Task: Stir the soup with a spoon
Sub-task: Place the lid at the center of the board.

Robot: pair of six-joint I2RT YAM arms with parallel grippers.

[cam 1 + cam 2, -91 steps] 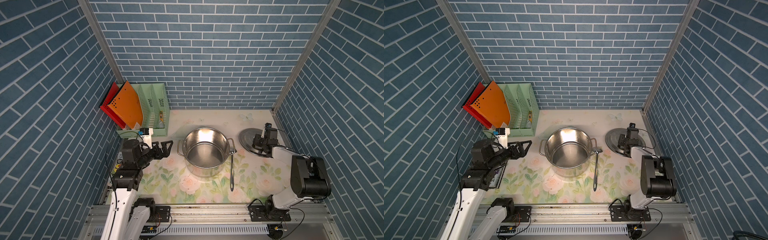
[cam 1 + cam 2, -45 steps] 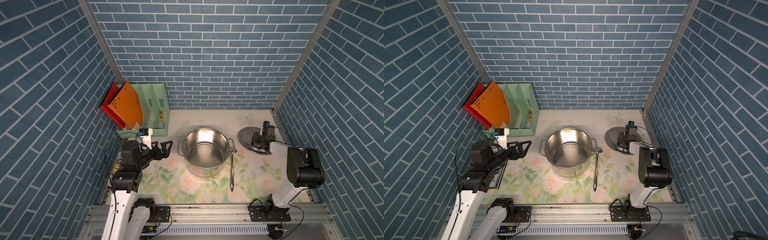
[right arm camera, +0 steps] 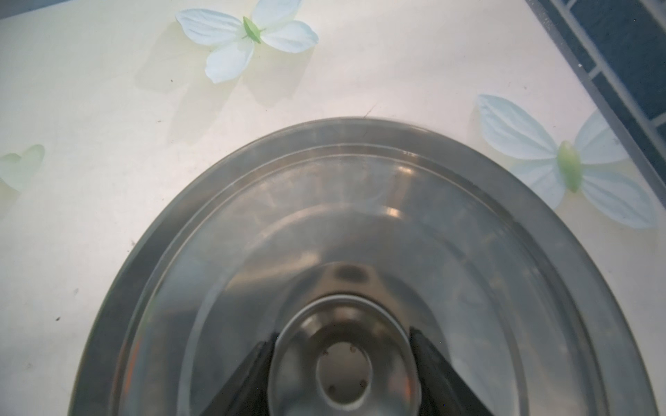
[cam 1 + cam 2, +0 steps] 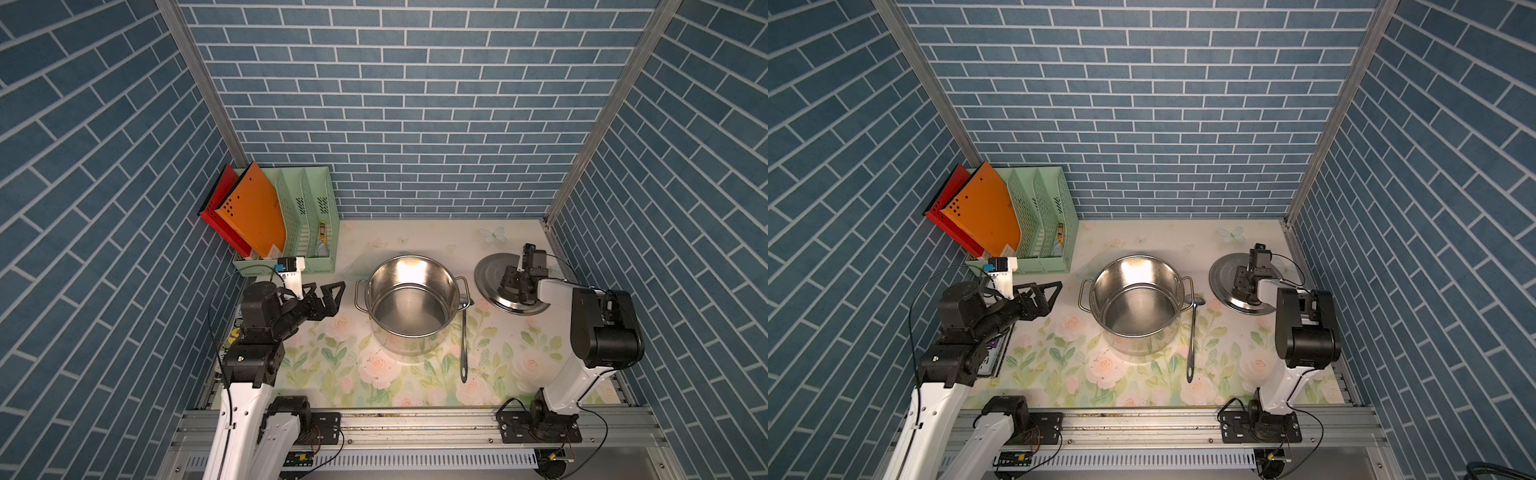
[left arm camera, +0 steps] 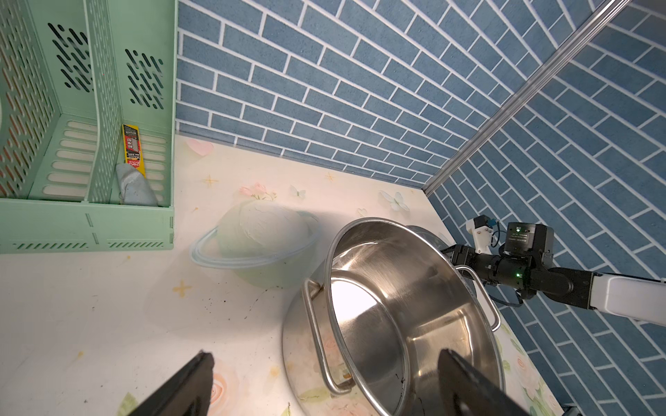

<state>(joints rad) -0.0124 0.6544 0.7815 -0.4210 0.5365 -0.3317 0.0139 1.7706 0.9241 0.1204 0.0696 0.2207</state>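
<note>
1. The pot [image 4: 411, 270] stands mid-worktop [image 4: 332, 365], with open floral surface before it toward the lower frame edge.
2. The spoon [image 4: 464, 336] lies flat just right of the pot, bowl beside its right handle, between pot and lid [image 4: 488, 274].
3. The left claw [image 4: 332, 299], spread wide and empty, hovers left of the pot.
4. The right claw [image 3: 341, 336] pinches the lid's knob near the right wall.
5. Against 1 second before, the right elbow sits higher in frame; spoon and pot kept their places, the lid shifted slightly.
</note>
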